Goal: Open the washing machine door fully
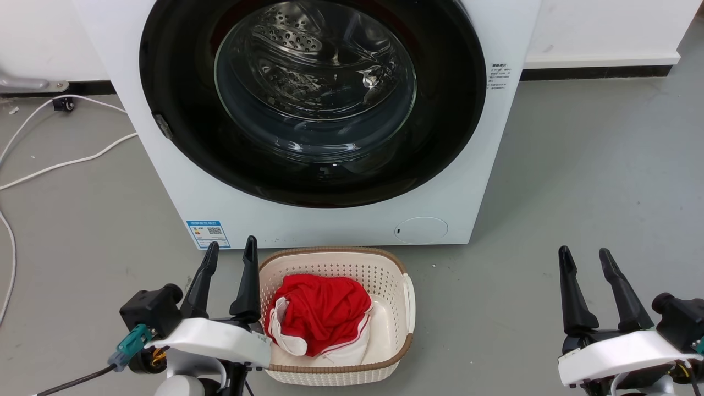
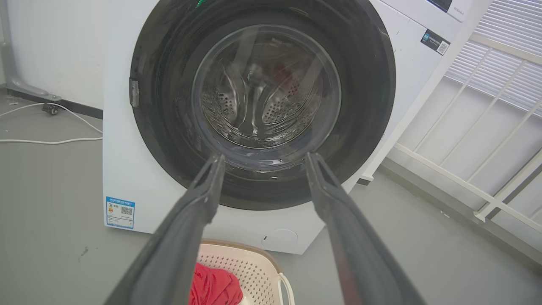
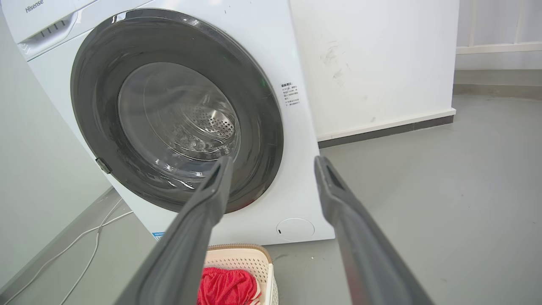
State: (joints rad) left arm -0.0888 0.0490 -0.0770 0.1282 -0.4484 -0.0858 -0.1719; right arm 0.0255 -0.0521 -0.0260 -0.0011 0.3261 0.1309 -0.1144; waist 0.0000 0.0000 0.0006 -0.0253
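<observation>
Facing the closed washing machine door (image 1: pixel 313 93), left hand (image 1: pixel 231 246) and right hand (image 1: pixel 584 253) both spread, empty.

Head looks down, wrists forward, all sharing washing machine (image 1: pixel 330 223)

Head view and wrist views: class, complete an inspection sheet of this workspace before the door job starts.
Surface: grey floor.
Job's things: washing machine door shut against the washing machine.
Clutter: laundry basket holding a red garment, on the floor before the machine.
End effectors: left end effector and right end effector open, empty, apart from the door.
Cables: white cable on the floor, left of the machine.
Surroundings: white wall, white railing.
</observation>
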